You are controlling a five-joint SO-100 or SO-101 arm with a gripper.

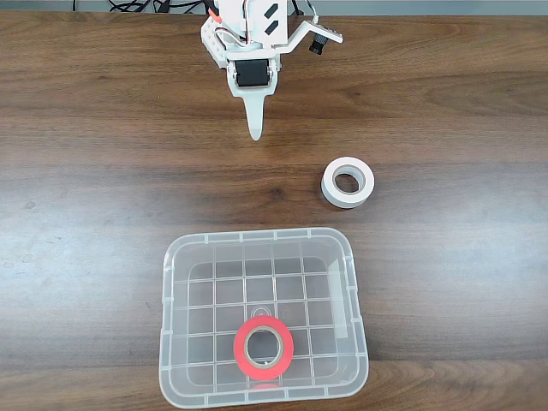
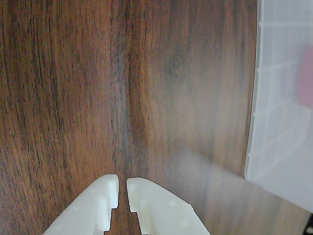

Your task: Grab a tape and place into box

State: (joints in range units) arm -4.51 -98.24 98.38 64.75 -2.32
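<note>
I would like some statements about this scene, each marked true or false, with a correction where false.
1. The red-orange tape lies inside the clear box. True.
2. The white tape roll is inside the box too. False: it lies on the wooden table, apart from the box.
3. The claw holds the red-orange tape. False: it holds nothing; its fingertips are nearly together over bare wood.
4. In the fixed view, the claw is near the top edge, away from the box. True.
</note>
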